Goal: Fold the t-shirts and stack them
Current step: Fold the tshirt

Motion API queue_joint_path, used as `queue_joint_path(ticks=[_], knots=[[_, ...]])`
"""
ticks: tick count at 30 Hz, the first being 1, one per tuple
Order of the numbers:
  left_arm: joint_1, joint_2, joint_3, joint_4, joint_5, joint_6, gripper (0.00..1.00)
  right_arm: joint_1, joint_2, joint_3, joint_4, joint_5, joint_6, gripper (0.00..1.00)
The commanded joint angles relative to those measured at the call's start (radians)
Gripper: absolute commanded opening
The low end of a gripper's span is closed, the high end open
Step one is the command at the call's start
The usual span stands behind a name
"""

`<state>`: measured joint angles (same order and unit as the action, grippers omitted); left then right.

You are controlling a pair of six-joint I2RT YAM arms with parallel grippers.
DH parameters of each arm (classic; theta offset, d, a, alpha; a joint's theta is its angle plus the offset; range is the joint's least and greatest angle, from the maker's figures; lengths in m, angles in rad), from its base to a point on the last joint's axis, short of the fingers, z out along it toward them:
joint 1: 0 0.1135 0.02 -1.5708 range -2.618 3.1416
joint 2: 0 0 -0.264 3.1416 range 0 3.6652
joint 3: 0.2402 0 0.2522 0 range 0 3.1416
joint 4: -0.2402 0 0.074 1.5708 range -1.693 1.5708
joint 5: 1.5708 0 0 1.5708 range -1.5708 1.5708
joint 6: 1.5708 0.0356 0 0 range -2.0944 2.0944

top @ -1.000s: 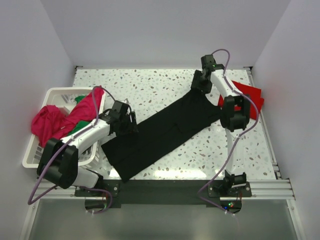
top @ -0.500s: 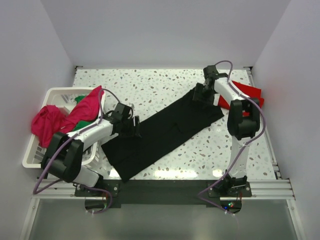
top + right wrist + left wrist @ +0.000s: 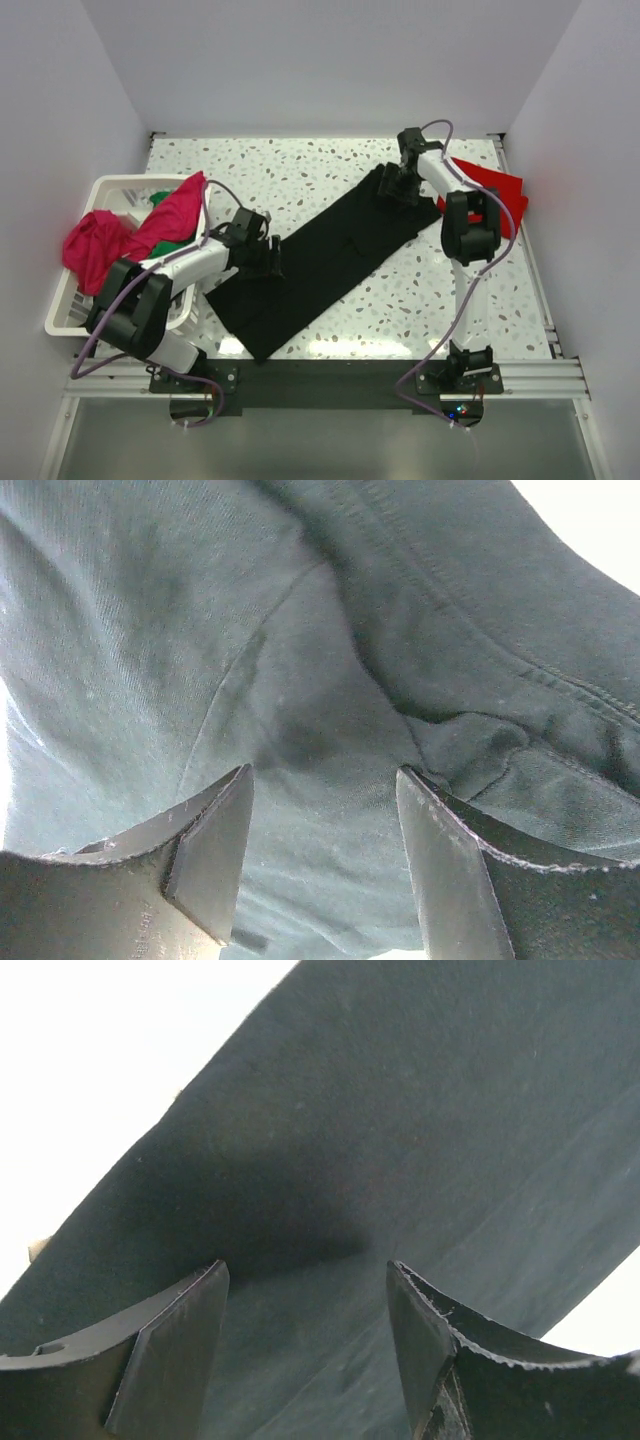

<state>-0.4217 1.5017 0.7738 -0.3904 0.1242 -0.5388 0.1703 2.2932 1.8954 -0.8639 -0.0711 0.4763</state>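
Black t-shirt (image 3: 330, 255) lies flat, slanted across the middle of the table (image 3: 300, 170). Left gripper (image 3: 305, 1290) and right gripper (image 3: 325, 790) sit over opposite ends, jaws spread, holding nothing. A shallow pinch could catch one layer only, dragging the fold askew.

Spread shirt (image 3: 320, 262) lies on table (image 3: 280, 170), basket (image 3: 108, 184) left of it

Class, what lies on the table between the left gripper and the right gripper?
The black t-shirt, spread flat on a diagonal, fills the stretch from left gripper to right gripper; the top external view shows it.
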Motion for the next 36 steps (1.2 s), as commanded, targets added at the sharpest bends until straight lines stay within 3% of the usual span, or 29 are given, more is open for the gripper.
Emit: queue_joint_path(ticks=[1,8,11,25,30,36], knots=[[-0.008,0.045,0.001,-0.107,-0.034,-0.019,0.7,0.005,0.139,0.114,0.063,0.03,0.034,0.63],[-0.052,0.041,0.007,-0.024,0.046,-0.102,0.71,0.005,0.356,0.479,0.012,0.002,0.067,0.63],[-0.101,0.06,0.015,0.005,0.064,-0.154,0.71,0.005,0.413,0.559,0.037,-0.022,0.074,0.63],[-0.417,0.235,0.073,0.183,0.135,-0.394,0.74,0.001,0.492,0.631,0.169,-0.045,0.071,0.63],[-0.494,0.321,0.152,0.251,0.163,-0.415,0.74,0.005,0.508,0.634,0.2,-0.065,0.07,0.63],[-0.52,0.249,0.223,0.194,0.059,-0.388,0.75,0.003,0.444,0.637,0.209,-0.09,0.028,0.64]])
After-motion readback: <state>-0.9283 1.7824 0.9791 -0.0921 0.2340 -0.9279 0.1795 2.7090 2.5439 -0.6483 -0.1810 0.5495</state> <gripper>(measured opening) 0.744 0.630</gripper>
